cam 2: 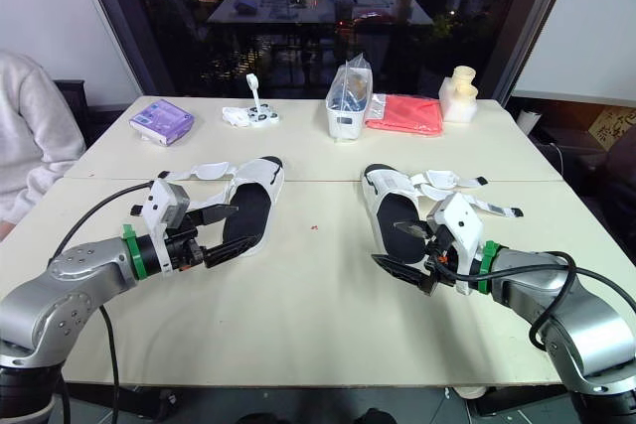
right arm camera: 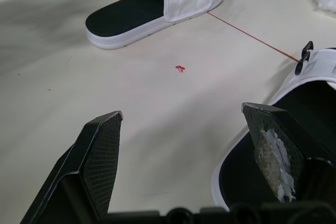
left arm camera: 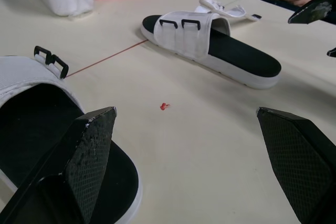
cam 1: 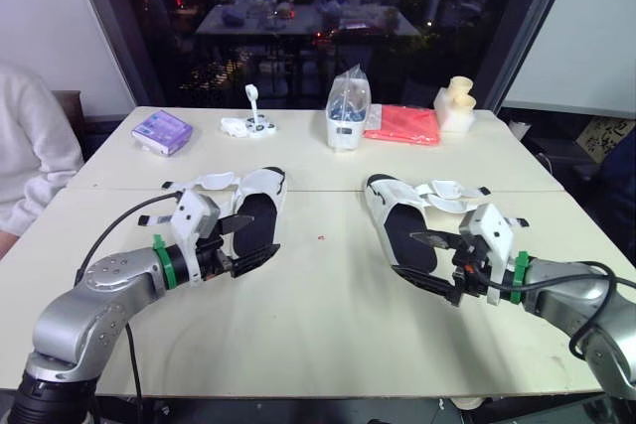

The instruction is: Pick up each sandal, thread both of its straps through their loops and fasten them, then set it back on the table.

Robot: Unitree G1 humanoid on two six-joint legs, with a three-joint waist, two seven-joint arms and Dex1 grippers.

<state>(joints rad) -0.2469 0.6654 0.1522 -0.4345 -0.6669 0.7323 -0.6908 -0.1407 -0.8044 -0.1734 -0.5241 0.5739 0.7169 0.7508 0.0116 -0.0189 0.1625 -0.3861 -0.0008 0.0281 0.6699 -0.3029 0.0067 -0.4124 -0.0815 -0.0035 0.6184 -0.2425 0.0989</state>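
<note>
Two white sandals with black footbeds lie on the pale table [cam 1: 318,325], their straps undone and splayed outward. The left sandal [cam 1: 255,208] has its heel end under my left gripper [cam 1: 254,238], which is open, one finger [left arm camera: 89,156] over the footbed [left arm camera: 31,124]. The right sandal [cam 1: 399,223] lies by my right gripper [cam 1: 406,254], also open and hovering at its heel; its finger [right arm camera: 273,140] hangs over that footbed [right arm camera: 294,124]. Each sandal's upper carries two black loops [left arm camera: 181,23]. Nothing sits between either pair of fingers.
Along the far edge of the table are a purple packet [cam 1: 162,131], small white parts [cam 1: 248,124], a clear bag in a white tub [cam 1: 348,111], a red cloth [cam 1: 402,124] and a cream object [cam 1: 457,104]. A person's white sleeve [cam 1: 30,146] is at left. A red speck [cam 1: 320,238] lies between the sandals.
</note>
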